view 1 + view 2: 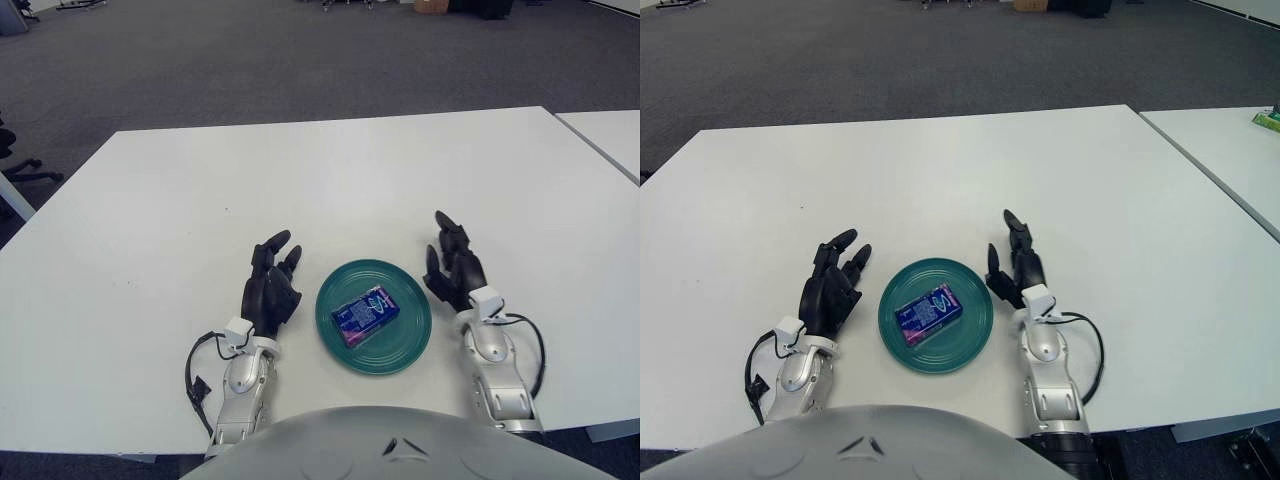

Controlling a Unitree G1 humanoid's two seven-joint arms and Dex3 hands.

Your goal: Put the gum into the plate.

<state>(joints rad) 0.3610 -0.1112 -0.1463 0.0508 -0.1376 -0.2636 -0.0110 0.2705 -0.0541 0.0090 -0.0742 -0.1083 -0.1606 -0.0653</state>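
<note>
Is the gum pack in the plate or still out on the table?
In. The gum pack lies flat inside the green plate, and neither hand touches it.

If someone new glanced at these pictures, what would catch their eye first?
Most likely the teal plate near the front edge of the white table, with the blue gum pack lying in it. The two black hands flank it, the left hand and the right hand, both open and holding nothing.
</note>
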